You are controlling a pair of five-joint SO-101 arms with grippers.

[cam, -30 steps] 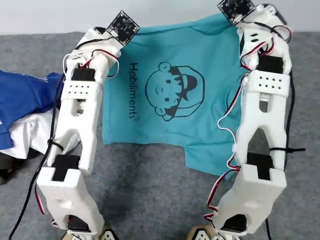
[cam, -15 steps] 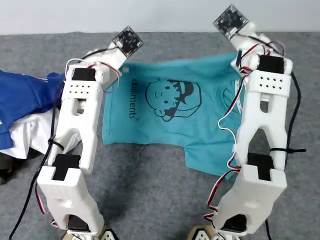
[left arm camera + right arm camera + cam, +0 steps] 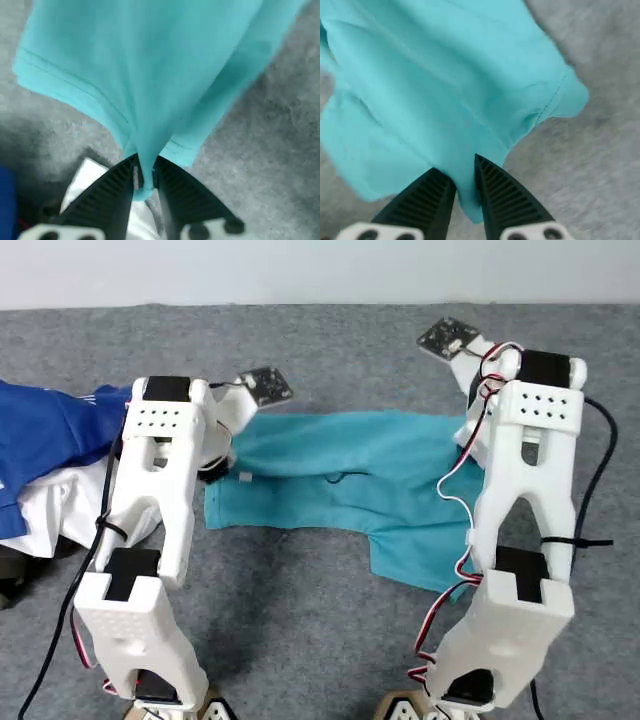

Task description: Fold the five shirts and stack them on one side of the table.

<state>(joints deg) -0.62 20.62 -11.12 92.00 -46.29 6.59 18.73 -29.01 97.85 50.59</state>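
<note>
The grey felt-like table top (image 3: 320,640) runs across the whole scene. The two white plastic arms stretch out over it side by side, the left arm (image 3: 150,500) and the right arm (image 3: 525,490). Between them lies the teal cotton T-shirt (image 3: 350,490), about mid-table. It is doubled over on itself into a wide band with plain fabric facing up, and one lower corner sticks out toward the right arm's base. At the table's left edge, beside the left arm, sits a rumpled royal-blue shirt (image 3: 50,430), and a crumpled white garment (image 3: 50,510) lies partly under it on the near side.

The left gripper (image 3: 144,172) has its black ribbed jaws pinched tight on a gathered fold of the teal shirt, near a hemmed edge. The right gripper (image 3: 460,170) likewise pinches a bunch of the same cloth between its jaws.
</note>
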